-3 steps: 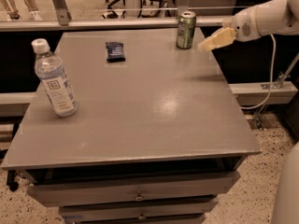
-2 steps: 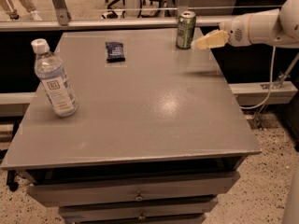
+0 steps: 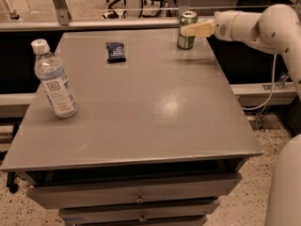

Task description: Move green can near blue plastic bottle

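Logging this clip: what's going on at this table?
The robot's hand is at the upper part of the green can, which stands at the table's far edge. The blue plastic bottle stands upright near the left edge, well apart from the can. A small dark packet lies at the back between them. The can is not yet moved.

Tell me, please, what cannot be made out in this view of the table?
- The tool, at the green can near the table's far right corner: contact unclear; it overlaps the can in the camera view.
- Can's label: partly hidden by the tool, too small to read.
- The dark blue packet: print too small.
- The arm: cut off by the right edge.
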Robot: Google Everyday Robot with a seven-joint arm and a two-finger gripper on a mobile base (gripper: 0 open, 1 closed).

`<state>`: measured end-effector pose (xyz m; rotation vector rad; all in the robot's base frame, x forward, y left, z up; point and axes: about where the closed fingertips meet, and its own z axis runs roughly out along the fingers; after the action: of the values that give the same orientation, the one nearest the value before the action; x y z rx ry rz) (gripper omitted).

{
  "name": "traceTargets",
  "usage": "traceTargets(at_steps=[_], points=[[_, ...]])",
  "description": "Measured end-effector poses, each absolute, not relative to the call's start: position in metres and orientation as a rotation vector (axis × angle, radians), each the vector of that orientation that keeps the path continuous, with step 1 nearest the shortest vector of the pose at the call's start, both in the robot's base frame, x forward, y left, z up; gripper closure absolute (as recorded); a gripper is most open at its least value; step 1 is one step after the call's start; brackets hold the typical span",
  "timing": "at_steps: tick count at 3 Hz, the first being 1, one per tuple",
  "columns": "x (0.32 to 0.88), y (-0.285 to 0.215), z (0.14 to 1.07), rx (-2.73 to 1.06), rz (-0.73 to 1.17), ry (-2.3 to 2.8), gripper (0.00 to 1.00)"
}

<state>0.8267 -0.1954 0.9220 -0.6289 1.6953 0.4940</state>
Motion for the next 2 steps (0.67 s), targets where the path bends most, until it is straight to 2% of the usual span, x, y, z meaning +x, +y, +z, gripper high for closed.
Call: traceTargets(at_steps=[2], points=[[0.8554,-0.1775,0.9252,-0.682,0.445,1.653,0.00]])
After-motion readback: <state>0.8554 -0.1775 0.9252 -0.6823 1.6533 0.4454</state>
